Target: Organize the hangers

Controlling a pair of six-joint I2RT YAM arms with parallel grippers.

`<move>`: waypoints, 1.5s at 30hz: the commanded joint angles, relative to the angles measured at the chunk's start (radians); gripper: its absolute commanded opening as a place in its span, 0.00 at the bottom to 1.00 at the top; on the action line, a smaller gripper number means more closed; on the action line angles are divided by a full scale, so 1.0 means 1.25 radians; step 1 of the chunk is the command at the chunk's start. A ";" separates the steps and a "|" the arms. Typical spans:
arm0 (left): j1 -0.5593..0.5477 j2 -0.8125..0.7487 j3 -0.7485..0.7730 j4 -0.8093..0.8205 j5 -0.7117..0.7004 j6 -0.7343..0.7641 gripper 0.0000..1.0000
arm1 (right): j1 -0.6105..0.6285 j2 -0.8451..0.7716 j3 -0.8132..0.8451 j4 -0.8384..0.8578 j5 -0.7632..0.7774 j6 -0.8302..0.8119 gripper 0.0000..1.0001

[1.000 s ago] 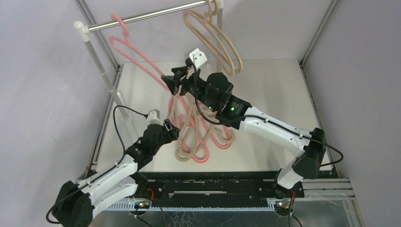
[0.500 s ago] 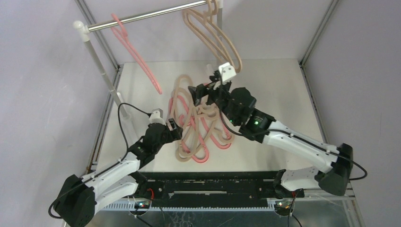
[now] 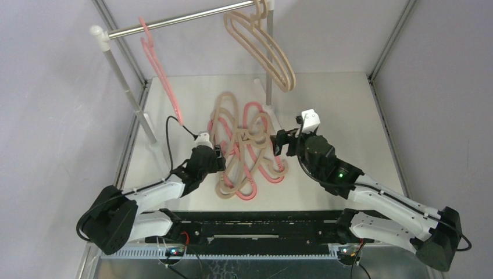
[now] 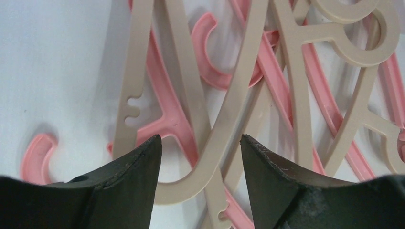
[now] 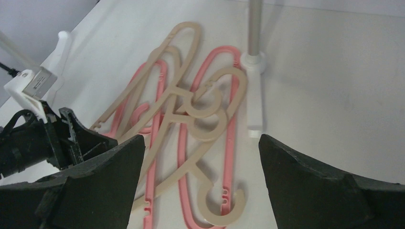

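Observation:
A pile of pink and beige hangers point(image 3: 247, 145) lies tangled on the white table. One pink hanger point(image 3: 160, 70) hangs from the silver rail point(image 3: 186, 20) at its left end. Two or more beige hangers point(image 3: 264, 49) hang at its right end. My left gripper point(image 3: 218, 160) is open at the pile's left edge. In the left wrist view point(image 4: 200, 143) a beige hanger arm point(image 4: 234, 109) runs between the jaws, and they are not closed on it. My right gripper point(image 3: 280, 142) is wide open and empty at the pile's right side, looking down on the pile point(image 5: 191, 109).
The rail stands on white posts, one at the left point(image 3: 125, 87) and one behind the pile, its foot showing in the right wrist view point(image 5: 254, 64). Metal frame bars edge the table left point(image 3: 131, 139) and right point(image 3: 386, 128).
My right gripper let go of the pink hanger on the rail and drew back down to the pile's right side. That hanger swung to hang straight. My left gripper moved slightly further into the pile.

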 commanded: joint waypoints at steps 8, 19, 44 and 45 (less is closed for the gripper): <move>-0.068 0.163 0.127 0.038 -0.081 0.100 0.63 | -0.100 -0.069 -0.060 0.042 -0.062 0.083 0.95; -0.083 0.300 0.188 0.016 -0.114 0.107 0.38 | -0.201 -0.134 -0.121 0.059 -0.142 0.108 0.94; -0.169 0.005 0.265 -0.224 -0.143 0.089 0.12 | -0.269 -0.152 -0.154 0.068 -0.210 0.129 0.91; -0.169 -0.003 0.264 -0.223 -0.136 0.084 0.12 | -0.269 -0.153 -0.155 0.068 -0.210 0.129 0.91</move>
